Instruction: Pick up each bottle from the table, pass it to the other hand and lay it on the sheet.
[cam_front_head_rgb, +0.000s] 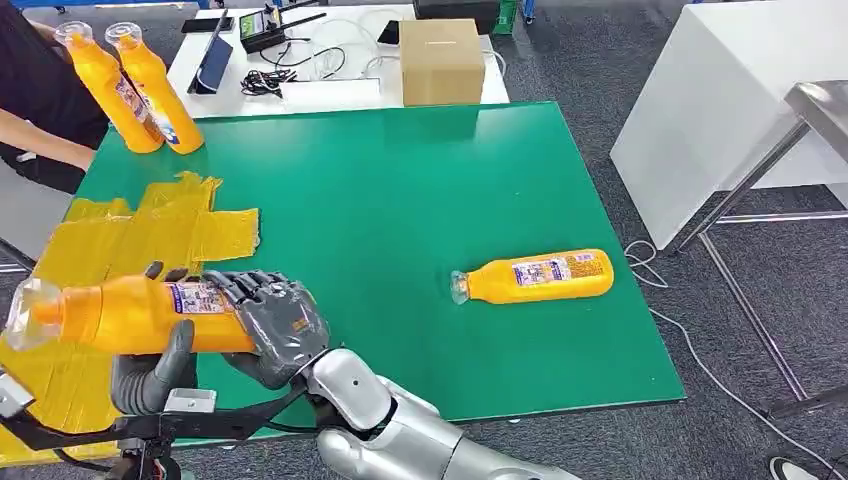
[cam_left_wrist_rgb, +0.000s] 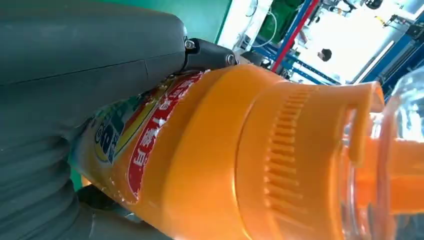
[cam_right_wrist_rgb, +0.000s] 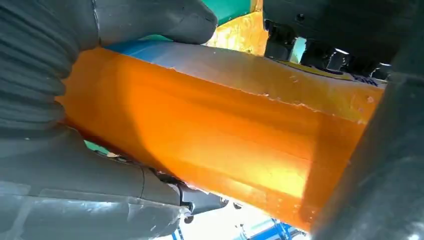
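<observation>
Head view — orange bottle (cam_front_head_rgb: 130, 314) horizontal above yellow sheet (cam_front_head_rgb: 120, 240), right hand (cam_front_head_rgb: 275, 325) clasping its base, left hand (cam_front_head_rgb: 150, 378) under its middle, second bottle (cam_front_head_rgb: 535, 277) lying on green table (cam_front_head_rgb: 400, 200), left wrist view — fingers (cam_left_wrist_rgb: 75, 75) wrapped round label, right wrist view — thumb (cam_right_wrist_rgb: 150, 20) and fingers (cam_right_wrist_rgb: 75, 175) clamped on bottle body.

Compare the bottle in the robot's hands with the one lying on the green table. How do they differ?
The held bottle is off the table, gripped by the right hand and left hand above the yellow sheet; the lying bottle rests untouched on the green table. Both are orange, labelled, horizontal, clear caps pointing left.
</observation>
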